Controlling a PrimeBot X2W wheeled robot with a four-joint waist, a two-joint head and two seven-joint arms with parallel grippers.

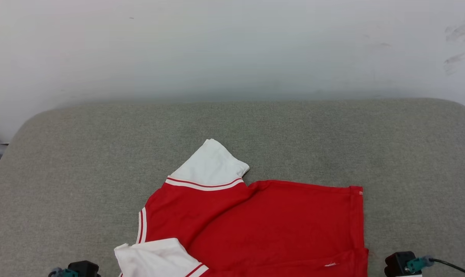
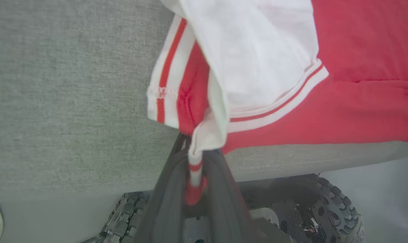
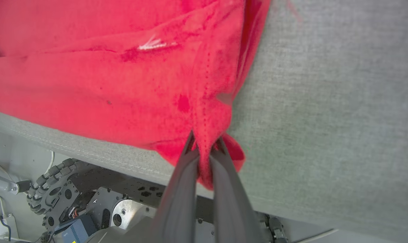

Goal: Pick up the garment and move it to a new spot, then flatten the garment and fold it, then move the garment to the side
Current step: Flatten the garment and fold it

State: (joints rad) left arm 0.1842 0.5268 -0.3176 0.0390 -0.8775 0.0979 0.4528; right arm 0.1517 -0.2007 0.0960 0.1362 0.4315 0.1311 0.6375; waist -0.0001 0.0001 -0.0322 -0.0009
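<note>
1. The left gripper [image 2: 197,155] is pinched tight on a white, red-striped edge of the garment [image 2: 359,50], at its sleeve end.
2. The right gripper [image 3: 205,148] is clamped on a bunched corner of the red hem.
3. The garment lies along the near edge of the grey padded surface [image 1: 255,127], with both held corners drawn close to that edge.
4. Its long axis runs across the head view, with the sleeves to the robot's left and the hem to its right. One white sleeve [image 1: 211,163] points away toward the wall [image 1: 232,46].

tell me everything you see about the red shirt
The shirt is red knit cloth with white sleeves and striped trim. It lies mostly flat, lightly creased, on the grey padded surface, near edge at the front rim. The left gripper pinches a striped edge; the right gripper pinches a stitched red hem.
</note>
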